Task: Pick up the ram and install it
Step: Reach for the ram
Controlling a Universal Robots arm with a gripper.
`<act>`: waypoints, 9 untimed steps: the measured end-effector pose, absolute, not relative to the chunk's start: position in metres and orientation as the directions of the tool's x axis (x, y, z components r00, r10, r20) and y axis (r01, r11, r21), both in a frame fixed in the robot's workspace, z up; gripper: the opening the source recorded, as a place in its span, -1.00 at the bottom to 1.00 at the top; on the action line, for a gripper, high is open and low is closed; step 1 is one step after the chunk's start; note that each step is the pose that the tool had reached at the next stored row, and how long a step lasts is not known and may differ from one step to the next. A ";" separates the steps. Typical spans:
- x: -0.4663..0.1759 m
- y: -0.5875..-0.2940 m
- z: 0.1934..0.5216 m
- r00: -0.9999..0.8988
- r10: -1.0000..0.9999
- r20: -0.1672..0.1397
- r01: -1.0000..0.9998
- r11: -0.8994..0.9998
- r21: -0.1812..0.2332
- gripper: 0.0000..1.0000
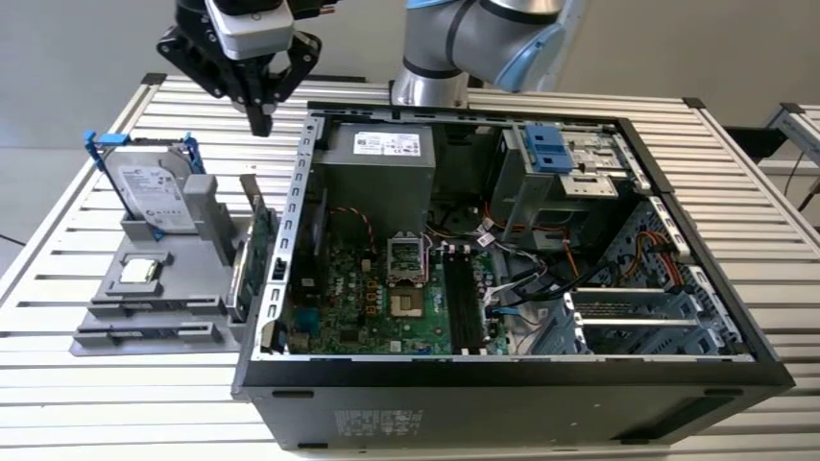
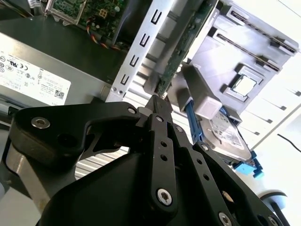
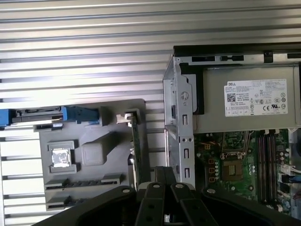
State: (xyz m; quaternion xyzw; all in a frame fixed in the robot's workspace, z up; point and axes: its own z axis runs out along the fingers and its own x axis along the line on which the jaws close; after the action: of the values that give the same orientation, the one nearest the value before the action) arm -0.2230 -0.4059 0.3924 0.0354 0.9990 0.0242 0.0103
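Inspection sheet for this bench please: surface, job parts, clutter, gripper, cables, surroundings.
Surface: pale slatted metal table, carrying an open black computer case and a grey parts holder.
Job's things: long thin grey ram stick, apparently edge-up in the holder's front slot, untouched; motherboard's black memory slots look vacant.
Clutter: silver hard drive with blue brackets, green circuit card on edge, small square processor chip.
Gripper: black gripper shut, holding nothing, raised above the holder.
Cables: red-and-black wires and blue cable inside the case.
Surroundings: second slatted table at the exterior view's right.
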 end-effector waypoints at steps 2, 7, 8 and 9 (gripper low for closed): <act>-0.224 -0.406 0.392 -0.997 0.071 -0.019 0.070 0.996 0.049 -1.00; -0.227 -0.406 0.392 -0.997 0.071 -0.019 0.070 0.996 0.049 -1.00; -0.228 -0.406 0.392 -0.997 0.071 -0.019 0.070 0.996 0.049 -1.00; -0.229 -0.406 0.392 -0.997 0.071 -0.019 0.070 0.996 0.049 -1.00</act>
State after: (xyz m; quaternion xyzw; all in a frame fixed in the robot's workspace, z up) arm -0.2291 -0.4064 0.3924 0.0353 0.9990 0.0242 0.0104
